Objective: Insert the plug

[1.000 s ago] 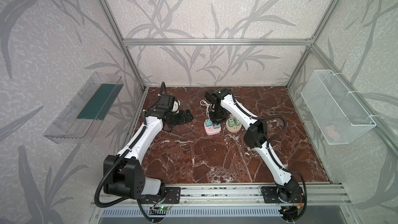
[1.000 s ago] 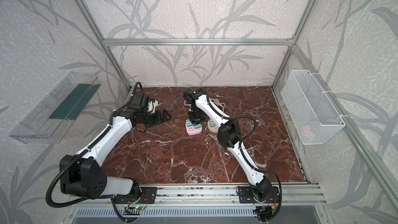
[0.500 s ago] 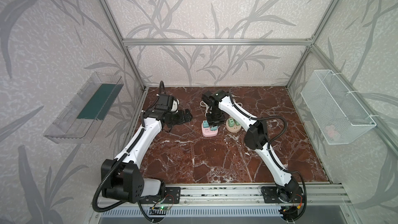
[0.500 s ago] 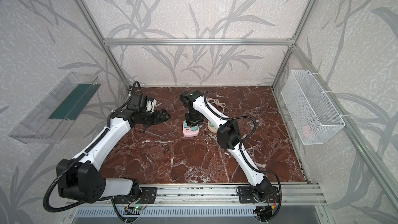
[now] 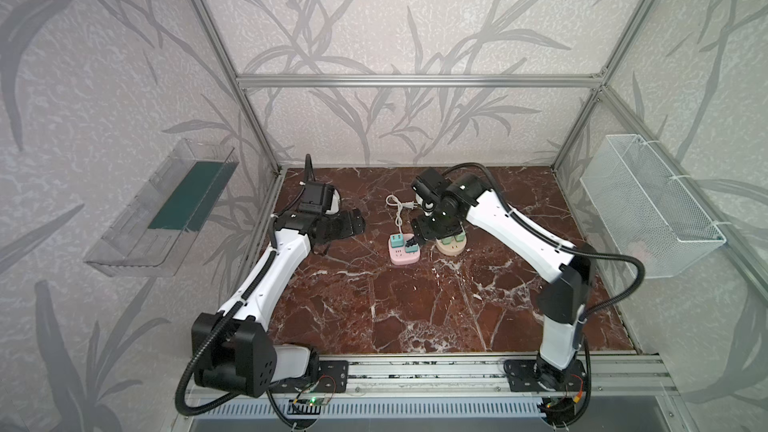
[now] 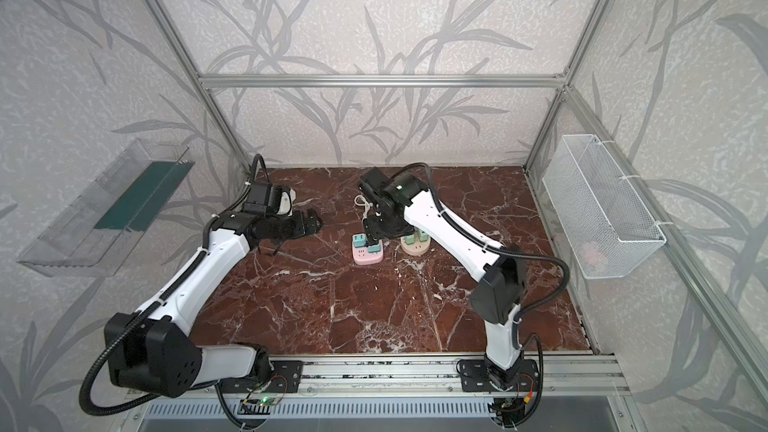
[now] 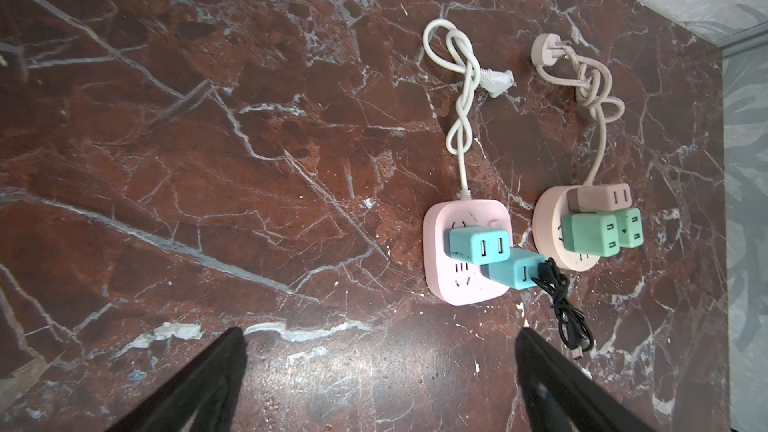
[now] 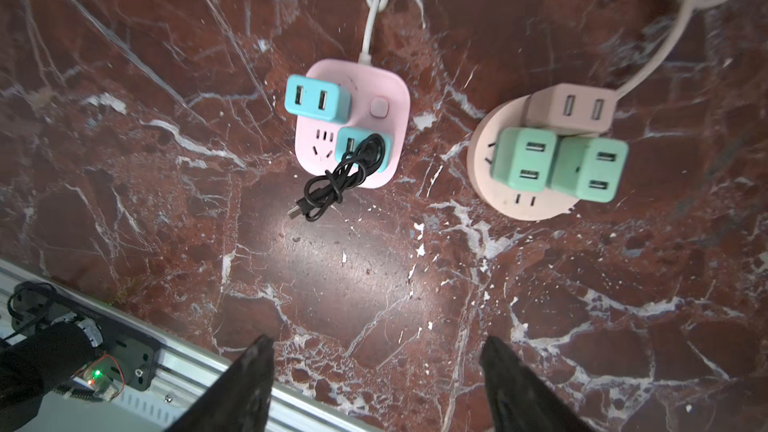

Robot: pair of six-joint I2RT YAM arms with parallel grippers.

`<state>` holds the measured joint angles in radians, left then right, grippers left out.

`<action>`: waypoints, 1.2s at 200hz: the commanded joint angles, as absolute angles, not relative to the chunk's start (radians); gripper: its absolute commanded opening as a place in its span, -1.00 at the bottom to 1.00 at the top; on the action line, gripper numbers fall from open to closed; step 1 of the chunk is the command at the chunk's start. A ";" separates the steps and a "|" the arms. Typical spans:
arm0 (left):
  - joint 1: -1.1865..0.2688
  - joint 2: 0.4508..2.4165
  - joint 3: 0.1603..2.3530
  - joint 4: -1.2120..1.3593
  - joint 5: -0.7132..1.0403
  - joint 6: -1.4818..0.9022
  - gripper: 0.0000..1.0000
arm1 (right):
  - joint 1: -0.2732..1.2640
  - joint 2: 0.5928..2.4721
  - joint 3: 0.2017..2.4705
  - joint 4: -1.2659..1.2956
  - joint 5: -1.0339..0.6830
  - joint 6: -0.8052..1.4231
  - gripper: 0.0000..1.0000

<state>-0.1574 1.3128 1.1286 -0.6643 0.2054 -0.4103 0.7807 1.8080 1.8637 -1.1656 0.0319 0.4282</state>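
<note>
A pink square power strip [image 8: 390, 89] lies on the marble floor with two blue adapters on it. The nearer adapter [image 8: 347, 141] has the plug of a coiled black cable [image 8: 332, 184] in one of its ports. The cable's free end sticks up in the air. In both top views my right gripper [image 5: 424, 234] hangs well above the table near this strip [image 5: 403, 258], open and empty. From its wrist view the gripper [image 8: 377, 342] shows bare floor between its fingers. My left gripper [image 5: 353, 224] hovers to the left of the strip, open and empty [image 7: 380, 334].
A round beige power strip [image 8: 528, 203] right of the pink one carries two green adapters and a beige one. Both strips' cords [image 7: 461, 89] trail toward the back wall. A wire basket [image 5: 648, 205] hangs on the right wall, a clear tray [image 5: 166, 209] on the left.
My right gripper has opened and lifted off the adapter with the black cable on the pink strip. The left arm has barely moved.
</note>
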 commanded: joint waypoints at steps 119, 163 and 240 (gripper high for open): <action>-0.170 0.769 0.300 0.343 -0.620 -0.258 0.98 | 0.738 1.269 1.153 -0.505 0.409 0.229 0.98; -0.107 1.215 0.238 0.873 -0.745 -0.097 0.98 | 0.733 1.134 0.900 -0.210 0.410 0.061 0.98; -0.025 1.465 0.266 1.065 -0.460 -0.103 0.98 | 0.509 1.104 0.715 -0.013 0.448 -0.032 0.98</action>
<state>-0.0322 1.4288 0.2497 0.9329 -0.5354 -0.1402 0.5865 1.0767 0.7853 -0.1627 0.3962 0.0319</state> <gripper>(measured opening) 0.992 0.991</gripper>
